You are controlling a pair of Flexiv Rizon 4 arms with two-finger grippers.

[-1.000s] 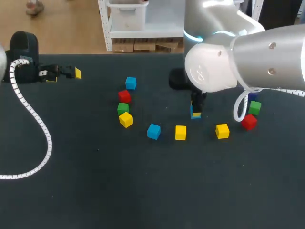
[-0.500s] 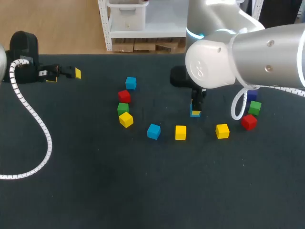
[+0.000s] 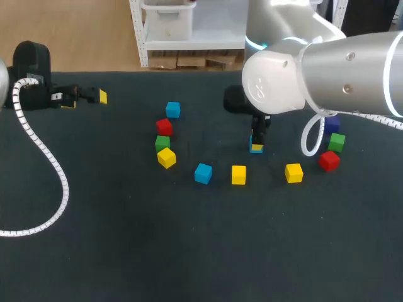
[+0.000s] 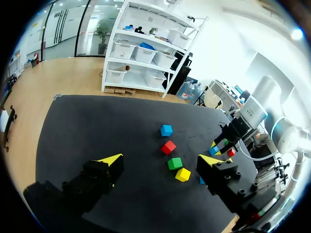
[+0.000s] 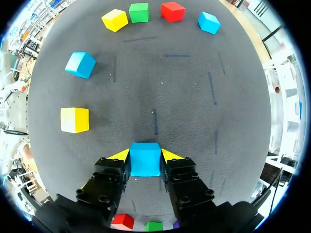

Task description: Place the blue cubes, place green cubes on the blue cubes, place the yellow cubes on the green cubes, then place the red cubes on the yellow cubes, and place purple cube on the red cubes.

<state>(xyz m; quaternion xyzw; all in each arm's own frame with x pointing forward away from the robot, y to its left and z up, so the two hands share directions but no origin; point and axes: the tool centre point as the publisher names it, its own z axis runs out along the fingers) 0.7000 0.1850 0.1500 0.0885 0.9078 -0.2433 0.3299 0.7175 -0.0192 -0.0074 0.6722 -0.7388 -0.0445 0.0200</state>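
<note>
One blue cube (image 5: pixel 145 160) is pinched from both sides by my right fingers (image 5: pixel 145 155), low at the worktop (image 3: pixel 126 251), just behind a yellow cube (image 3: pixel 238 174) in the loose row. My left fingers (image 4: pixel 160 162) stand spread wide, well apart at the worktop's far left corner.

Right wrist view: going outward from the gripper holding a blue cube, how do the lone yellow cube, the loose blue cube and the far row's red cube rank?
1. Lone yellow cube, off to one side of the right gripper.
2. Loose blue cube, same side, further ahead.
3. Red cube, farthest, in the row beside a green cube.
</note>
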